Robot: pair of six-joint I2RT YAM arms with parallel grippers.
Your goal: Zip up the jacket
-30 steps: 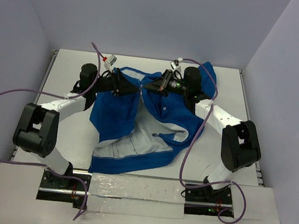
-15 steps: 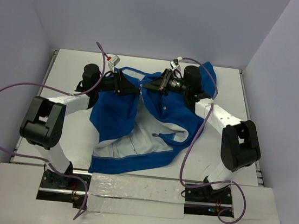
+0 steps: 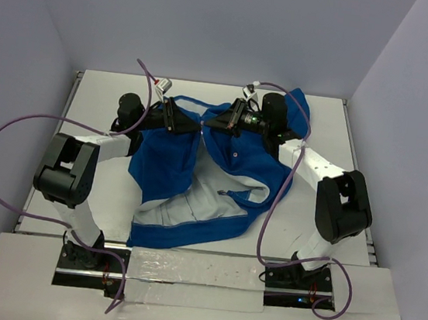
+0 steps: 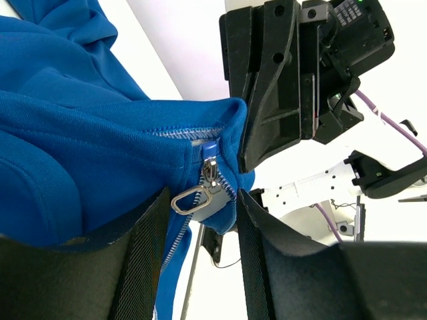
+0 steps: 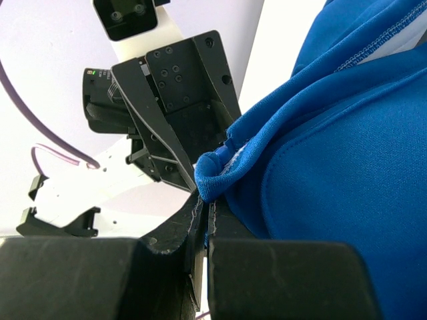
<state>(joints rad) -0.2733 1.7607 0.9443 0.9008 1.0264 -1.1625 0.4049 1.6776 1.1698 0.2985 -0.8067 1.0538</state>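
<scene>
Nearest my arm bases, the jacket (image 3: 167, 171) lies on the table (image 3: 90, 90) with its front gaping and its pale lining (image 3: 185, 207) showing. Most of the zipping, I judge, is yet to do. Its long axis runs from the near edge toward the back wall, leaning slightly right; I cannot tell collar from hem. At the far end the right gripper (image 5: 203, 203) is pinched tight on a bunched blue edge, while the left gripper (image 4: 203, 200) stands part-open astride the silvery zipper pull (image 4: 190, 200), not yet gripping it.
</scene>
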